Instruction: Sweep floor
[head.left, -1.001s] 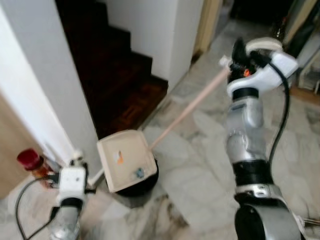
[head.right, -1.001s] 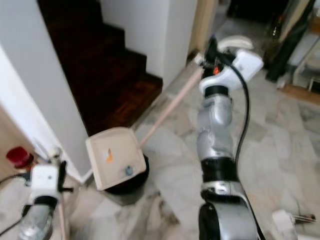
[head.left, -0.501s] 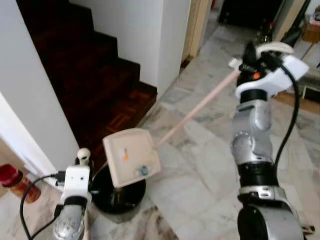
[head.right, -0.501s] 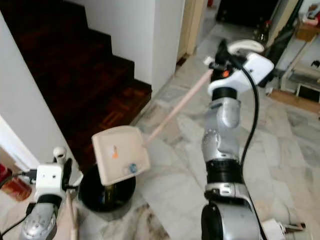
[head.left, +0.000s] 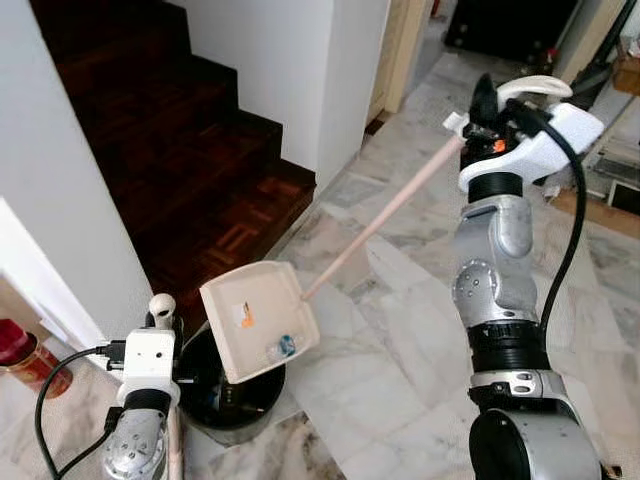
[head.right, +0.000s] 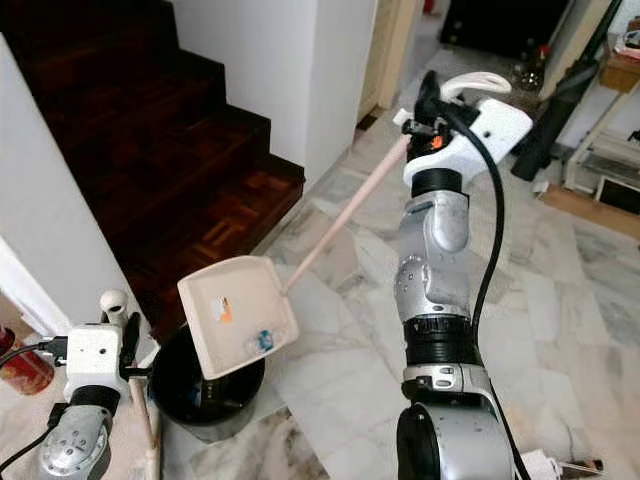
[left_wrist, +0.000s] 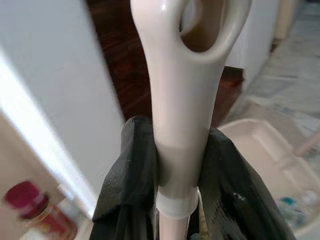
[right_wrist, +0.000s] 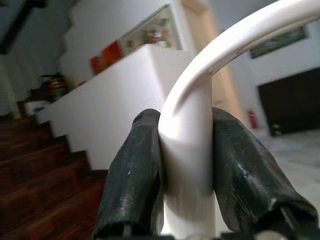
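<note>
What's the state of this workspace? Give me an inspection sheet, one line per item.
Surface: pale marble floor, bare near the bin.
Job's things: beige dustpan tilted over the black bin, blue and orange scraps in its tray; broom handle upright.
Clutter: red jar by the wall.
Grippers: right pincer shut on the dustpan handle; left pincer shut on the broom handle.
Cables: black cable along the right arm; another looping at the left wrist.
Surroundings: dark wooden stairs, white wall, doorway beyond.
</note>
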